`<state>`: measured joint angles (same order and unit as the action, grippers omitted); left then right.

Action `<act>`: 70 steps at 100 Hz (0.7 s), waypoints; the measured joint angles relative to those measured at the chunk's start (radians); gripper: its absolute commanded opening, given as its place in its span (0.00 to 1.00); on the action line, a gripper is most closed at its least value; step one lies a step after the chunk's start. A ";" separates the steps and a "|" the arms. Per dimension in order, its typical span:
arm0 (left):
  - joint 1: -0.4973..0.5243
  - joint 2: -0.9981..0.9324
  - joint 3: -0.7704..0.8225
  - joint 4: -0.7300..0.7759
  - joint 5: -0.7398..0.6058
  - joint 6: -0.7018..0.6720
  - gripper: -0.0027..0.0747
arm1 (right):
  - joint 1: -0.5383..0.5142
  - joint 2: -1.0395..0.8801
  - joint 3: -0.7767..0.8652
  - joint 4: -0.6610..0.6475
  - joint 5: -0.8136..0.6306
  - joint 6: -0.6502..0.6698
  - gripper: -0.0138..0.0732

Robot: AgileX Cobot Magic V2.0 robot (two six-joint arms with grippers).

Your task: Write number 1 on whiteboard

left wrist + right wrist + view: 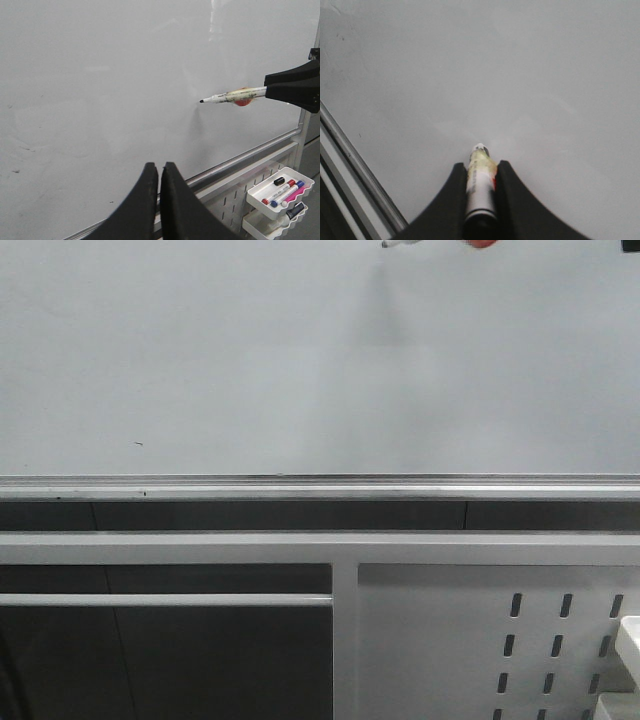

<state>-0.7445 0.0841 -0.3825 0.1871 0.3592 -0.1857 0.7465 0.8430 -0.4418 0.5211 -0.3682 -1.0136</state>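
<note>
Left wrist view is showing the whiteboard [110, 75] bare of any stroke, so the number 1 is still waiting to be written. Right end effector [270, 92] is gripping a marker [235, 95], its tip seemingly just off the surface. Left end effector [159, 172] is sitting clenched and empty. Front view is catching only the marker's tip [392, 244]; marker trays [280, 192] are appearing in the left wrist view and at the front view's lower right edge.

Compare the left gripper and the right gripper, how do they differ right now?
The right gripper is shut on a marker whose tip points at the whiteboard; the left gripper holds nothing, its jaws closed together. The right gripper is level with the upper part of the board, and so is the left gripper. Both have black tapered fingers, and no stroke of the 1 shows yet.
</note>
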 measured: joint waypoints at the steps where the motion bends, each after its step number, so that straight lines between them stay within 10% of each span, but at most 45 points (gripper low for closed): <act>1: 0.000 0.000 0.000 0.000 0.000 0.000 0.01 | 0.000 0.003 0.000 0.000 -0.004 0.000 0.08; 70: 0.000 0.000 0.000 0.000 -0.002 0.000 0.01 | 0.004 0.069 0.000 -0.002 -0.081 0.004 0.08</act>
<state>-0.7445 0.0841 -0.3825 0.1871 0.3576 -0.1862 0.7507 0.9125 -0.4413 0.5195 -0.4487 -1.0098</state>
